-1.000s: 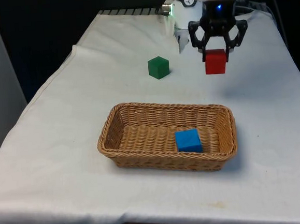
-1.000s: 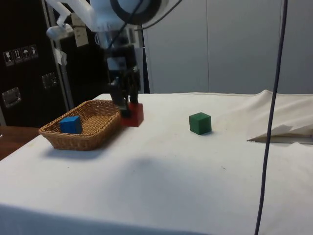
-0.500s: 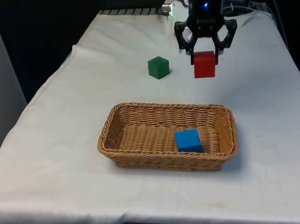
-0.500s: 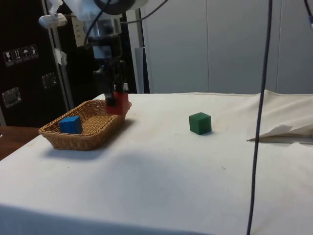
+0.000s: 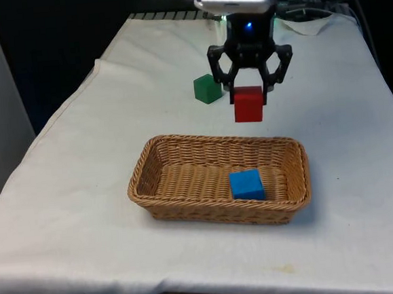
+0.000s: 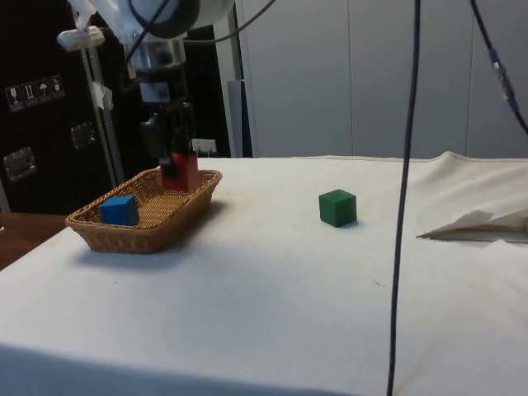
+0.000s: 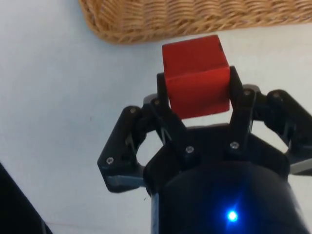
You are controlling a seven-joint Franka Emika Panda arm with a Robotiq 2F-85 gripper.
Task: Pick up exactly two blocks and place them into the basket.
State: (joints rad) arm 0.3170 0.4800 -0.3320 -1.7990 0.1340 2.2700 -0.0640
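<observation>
The black two-finger gripper (image 5: 250, 96) clamps the small red cube-shaped block (image 5: 248, 105) by opposite flat faces — likely light and rigid — above the oblong woven wicker basket's (image 5: 183, 144) far rim.

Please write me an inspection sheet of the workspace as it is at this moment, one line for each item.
Surface: table under a white cloth, wrinkled at one edge in the side view.
Job's things: blue block lies inside the wicker basket; red block is held in the air near the basket's far rim; green block rests on the cloth, apart from the basket.
Clutter: nothing seen.
Grippers: gripper is shut on the red block, a finger on either side.
Cables: dark cables hang in front of the side view.
Surroundings: black curtains behind the table, dark cabinets and pale panels at the side.
</observation>
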